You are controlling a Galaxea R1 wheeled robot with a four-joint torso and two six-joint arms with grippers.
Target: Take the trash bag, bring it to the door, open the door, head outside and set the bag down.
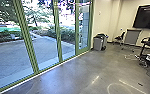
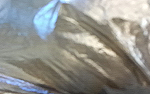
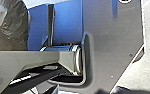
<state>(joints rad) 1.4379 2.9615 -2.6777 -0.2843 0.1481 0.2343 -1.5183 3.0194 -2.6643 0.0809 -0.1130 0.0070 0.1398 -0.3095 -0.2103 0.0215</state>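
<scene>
"Several green-framed glass panels [image 1: 44, 37] face the paving [image 1: 16, 56]. Where's the trash bag [image 2: 91, 55]?"
"Crumpled and shiny, close by the left wrist; I can't tell how either gripper stands."
"And that grey bin [image 1: 98, 43]?"
"On the floor [image 1: 78, 75], near the wall [image 1: 104, 22]."

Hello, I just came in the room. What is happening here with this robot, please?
The robot seems to be carrying a trash bag, most likely with its left arm, since the bag is right in front of that wrist's camera. The robot is indoors, on the smooth grey floor. The paved yard lies behind the green-framed glass panels, so the bag is not outside yet.
</scene>
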